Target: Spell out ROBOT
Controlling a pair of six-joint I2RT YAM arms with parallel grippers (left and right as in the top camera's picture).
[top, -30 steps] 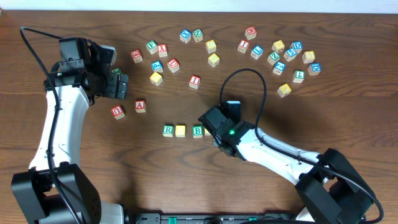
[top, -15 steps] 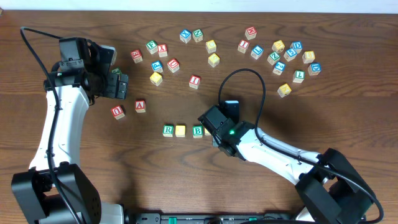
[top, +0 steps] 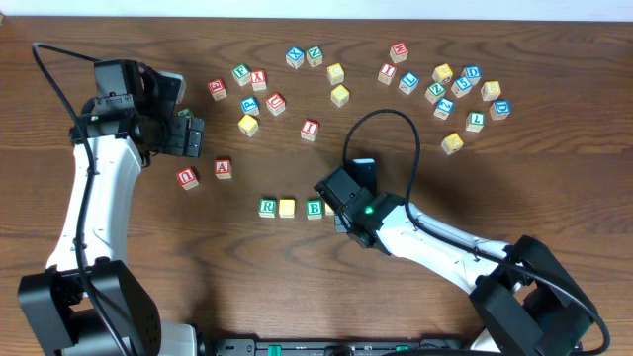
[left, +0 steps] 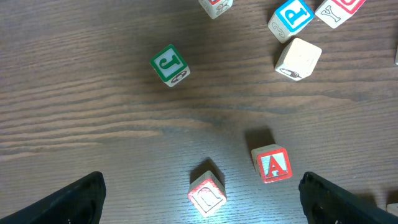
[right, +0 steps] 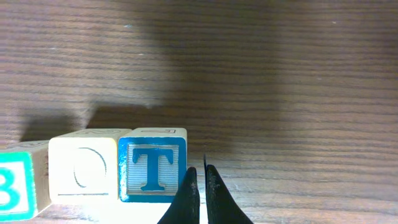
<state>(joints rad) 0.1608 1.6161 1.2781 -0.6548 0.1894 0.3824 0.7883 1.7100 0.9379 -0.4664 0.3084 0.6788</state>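
Fingers pressed together, holding nothing, the right hand (right: pixel 200 186) sits just right of a blue-bordered wooden T cube (right: pixel 152 165); further left stand a pale O cube (right: pixel 84 167) and a frame-cropped B cube (right: pixel 11 186). Overhead, that hand hides the T; a green-bordered R cube (top: pixel 267 208) heads the row. The left hand (top: pixel 190 135) hangs spread wide.

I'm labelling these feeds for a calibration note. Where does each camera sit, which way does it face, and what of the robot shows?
Overhead: fixed above the table, looking straight down; left arm and right arm show.
Left wrist: on the left arm, looking down at the A cube; open left claw fingers fill the bottom corners.
Right wrist: low over the table, facing the T cube; the shut right claw sits beside it.
Shared: the A cube in overhead and left wrist; the B cube in overhead and right wrist.
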